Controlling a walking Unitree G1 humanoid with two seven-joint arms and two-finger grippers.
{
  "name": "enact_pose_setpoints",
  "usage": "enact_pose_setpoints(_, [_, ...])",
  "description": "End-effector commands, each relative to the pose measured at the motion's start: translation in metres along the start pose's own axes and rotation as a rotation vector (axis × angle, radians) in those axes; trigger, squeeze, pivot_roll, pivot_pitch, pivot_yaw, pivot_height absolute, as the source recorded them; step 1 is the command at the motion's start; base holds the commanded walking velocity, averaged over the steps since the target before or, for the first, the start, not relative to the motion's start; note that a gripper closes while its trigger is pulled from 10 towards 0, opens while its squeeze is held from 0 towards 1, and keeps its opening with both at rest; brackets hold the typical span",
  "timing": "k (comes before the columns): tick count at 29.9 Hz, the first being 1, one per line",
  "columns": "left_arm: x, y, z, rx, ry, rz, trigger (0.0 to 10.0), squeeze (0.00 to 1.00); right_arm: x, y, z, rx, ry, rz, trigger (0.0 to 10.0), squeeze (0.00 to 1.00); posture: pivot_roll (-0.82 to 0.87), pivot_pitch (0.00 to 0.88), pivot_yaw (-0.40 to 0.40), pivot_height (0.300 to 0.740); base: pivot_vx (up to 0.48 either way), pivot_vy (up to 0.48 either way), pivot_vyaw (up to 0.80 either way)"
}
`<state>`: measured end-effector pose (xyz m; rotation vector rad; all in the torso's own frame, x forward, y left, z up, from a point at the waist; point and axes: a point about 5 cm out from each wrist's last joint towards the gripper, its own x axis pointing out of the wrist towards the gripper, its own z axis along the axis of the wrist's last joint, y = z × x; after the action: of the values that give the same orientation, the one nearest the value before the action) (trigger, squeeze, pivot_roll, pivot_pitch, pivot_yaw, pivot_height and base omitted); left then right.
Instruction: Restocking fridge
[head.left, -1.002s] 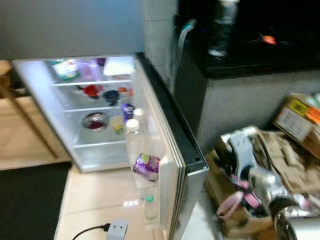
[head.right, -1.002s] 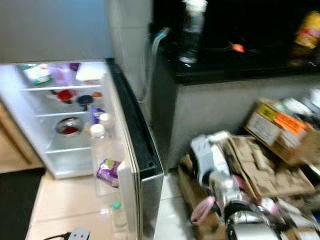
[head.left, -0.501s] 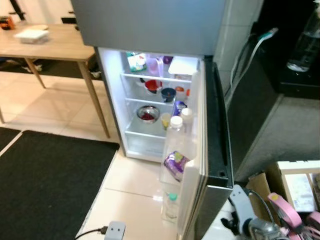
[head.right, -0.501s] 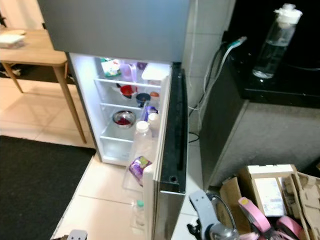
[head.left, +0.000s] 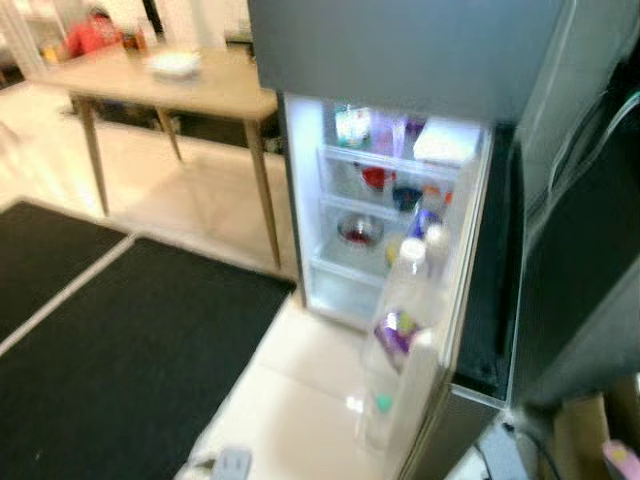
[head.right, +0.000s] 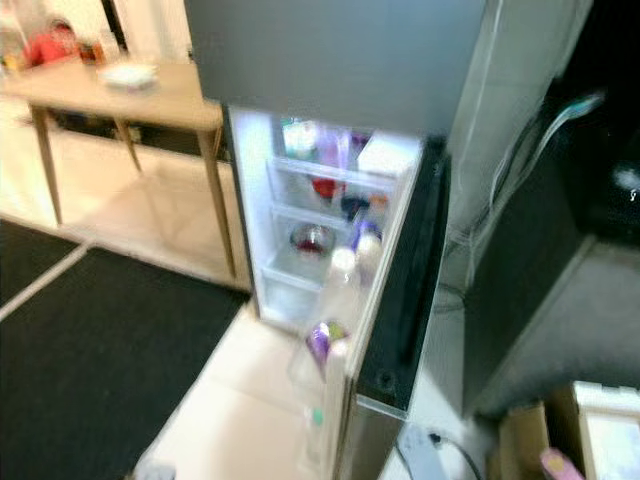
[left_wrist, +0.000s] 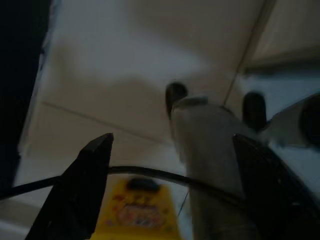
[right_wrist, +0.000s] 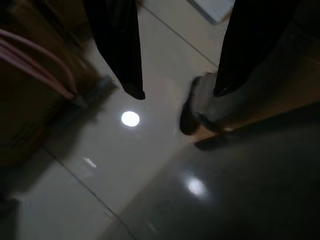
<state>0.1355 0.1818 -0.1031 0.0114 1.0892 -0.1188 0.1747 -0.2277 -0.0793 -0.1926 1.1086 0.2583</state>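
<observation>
Since the earlier frames the head camera had swung leftward, so the cardboard clutter slid out to the lower right edge and the black floor mat (head.left: 120, 350) came to cover the lower left; the things themselves sat as before.

The left arm hung idle near the floor, while the right arm was moving down to the outside of the open fridge door. In the left wrist view, the left end effector (left_wrist: 170, 185) had its two black fingers spread wide apart, holding nothing, above pale floor tiles (left_wrist: 125, 60), a black cable (left_wrist: 150, 175) and a blurred yellow object (left_wrist: 142, 215). In the right wrist view, the right end effector (right_wrist: 177, 92) was likewise released, fingers parted, over glossy tile (right_wrist: 125, 150) with a bright light reflection and pink loops at one side (right_wrist: 35, 55).

Farther out, the grey fridge (head.left: 400, 50) stood with its lower door (head.left: 470, 310) open and its interior lit. Inside, the shelves carried a steel bowl with something red (head.left: 360, 231), a red cup (head.left: 374, 177), a dark blue cup (head.left: 406, 196) and a white flat box (head.left: 447, 140) on the top shelf. On the door rack stood clear white-capped bottles (head.left: 408, 270), with a purple packet (head.left: 398, 330) below them and a green-capped bottle (head.left: 380, 415) lowest. Left of the fridge stood a wooden table (head.left: 200, 90) bearing a white dish (head.left: 174, 64). Right of the fridge was a dark cabinet (head.right: 530, 270).
</observation>
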Motion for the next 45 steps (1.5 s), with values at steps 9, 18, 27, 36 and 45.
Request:
enact_pose_setpoints(9, [-0.001,0.000,-0.005,0.005,0.019,-0.004,10.0,0.00,-0.006,-0.001,0.079,0.106,-0.384,0.119,10.0,0.00,-0.15,0.000,-0.009,0.740,0.000,0.000,0.00])
enact_pose_setpoints(18, [0.000,-0.002,-0.004,0.004,0.013,-0.009,10.0,0.00,-0.025,0.056,0.158,-0.150,-0.642,0.608,10.0,0.00,-0.14,0.000,-0.019,0.740,0.000,0.000,0.00])
enact_pose_setpoints(27, [0.000,-0.003,-0.003,-0.021,0.004,-0.003,10.0,0.00,-0.073,0.140,0.231,-0.502,-0.859,1.035,10.0,0.00,-0.12,0.000,-0.039,0.740,0.000,0.000,0.00])
enact_pose_setpoints(36, [-0.002,-0.004,-0.013,-0.044,0.020,0.004,10.0,0.00,-0.106,0.154,0.290,-0.163,-1.185,0.946,10.0,0.00,-0.09,0.000,-0.052,0.740,0.000,0.000,0.00])
enact_pose_setpoints(45, [-0.002,-0.003,-0.012,-0.044,0.013,0.003,10.0,0.00,-0.019,0.082,0.185,-0.111,-0.659,0.411,10.0,0.00,-0.11,0.000,-0.044,0.740,0.000,0.000,0.00])
